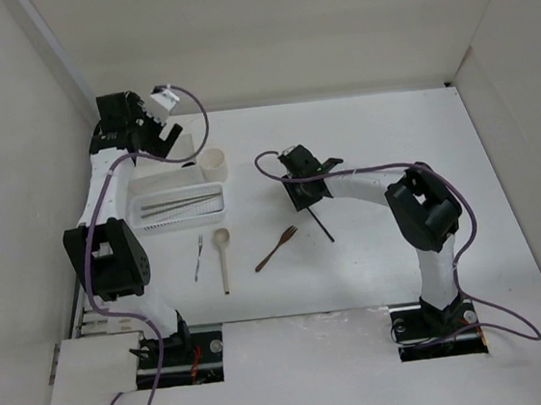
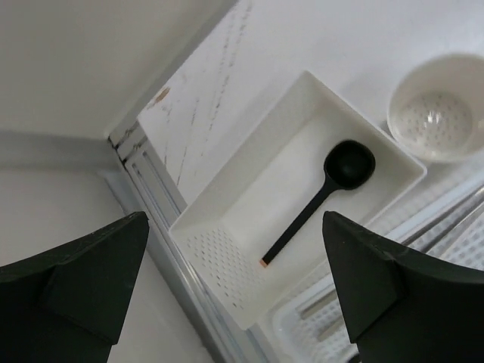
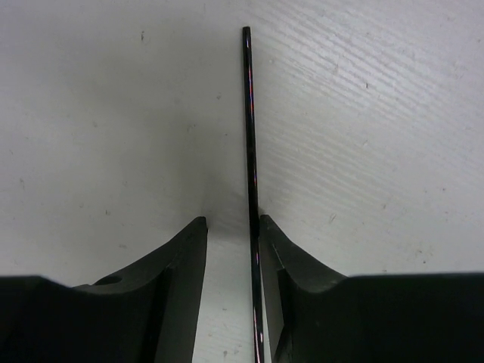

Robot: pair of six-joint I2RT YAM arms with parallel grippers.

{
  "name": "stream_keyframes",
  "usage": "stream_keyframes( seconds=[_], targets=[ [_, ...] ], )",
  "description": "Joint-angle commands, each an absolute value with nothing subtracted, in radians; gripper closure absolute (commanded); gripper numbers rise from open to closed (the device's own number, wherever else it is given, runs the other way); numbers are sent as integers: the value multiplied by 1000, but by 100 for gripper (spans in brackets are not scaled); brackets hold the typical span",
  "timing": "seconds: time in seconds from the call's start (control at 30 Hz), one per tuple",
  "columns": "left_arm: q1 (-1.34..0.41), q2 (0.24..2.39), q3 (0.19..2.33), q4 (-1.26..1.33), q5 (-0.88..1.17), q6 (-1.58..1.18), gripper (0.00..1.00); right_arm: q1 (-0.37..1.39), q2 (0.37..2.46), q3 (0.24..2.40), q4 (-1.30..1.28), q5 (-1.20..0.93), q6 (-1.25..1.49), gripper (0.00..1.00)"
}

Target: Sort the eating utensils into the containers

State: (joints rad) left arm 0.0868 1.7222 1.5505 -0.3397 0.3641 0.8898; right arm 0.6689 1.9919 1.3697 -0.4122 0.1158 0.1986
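My right gripper (image 1: 306,197) is low over the table with its jaws narrowly apart around a dark chopstick (image 1: 324,227). In the right wrist view the chopstick (image 3: 248,113) lies against the right finger (image 3: 276,257), with a gap to the left finger, so the right gripper (image 3: 231,231) is open. My left gripper (image 1: 164,125) is open and empty, high over the rectangular box (image 1: 164,183). In the left wrist view the box (image 2: 249,219) holds the dark spoon (image 2: 333,181), and the gripper (image 2: 234,287) is above it. Chopsticks (image 1: 182,207) lie in the ribbed tray (image 1: 147,220).
The round cream cup (image 1: 212,163) (image 2: 437,106) stands empty beside the box. A thin metal fork (image 1: 199,256), a pale wooden spoon (image 1: 223,258) and a brown wooden fork (image 1: 276,248) lie loose on the table in front of the tray. White walls enclose the table.
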Motion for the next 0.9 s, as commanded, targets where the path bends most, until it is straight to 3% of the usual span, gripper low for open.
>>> stream_keyframes(
  seconds=[0.0, 0.23, 0.37, 0.5, 0.87],
  targets=[
    [92, 1641, 1656, -290, 229, 484, 1, 670, 2008, 1321, -512, 72, 238, 61],
    [101, 1611, 1769, -383, 251, 295, 1, 670, 1999, 1276, -557, 92, 247, 69],
    [101, 1611, 1790, -393, 265, 258, 1, 670, 2016, 1252, -537, 124, 259, 100],
    [101, 1601, 1815, -451, 337, 290, 1, 670, 2020, 1264, -497, 146, 270, 100],
    [-46, 1601, 1798, -693, 609, 469, 1, 620, 1723, 1187, -238, 84, 232, 100]
  ],
)
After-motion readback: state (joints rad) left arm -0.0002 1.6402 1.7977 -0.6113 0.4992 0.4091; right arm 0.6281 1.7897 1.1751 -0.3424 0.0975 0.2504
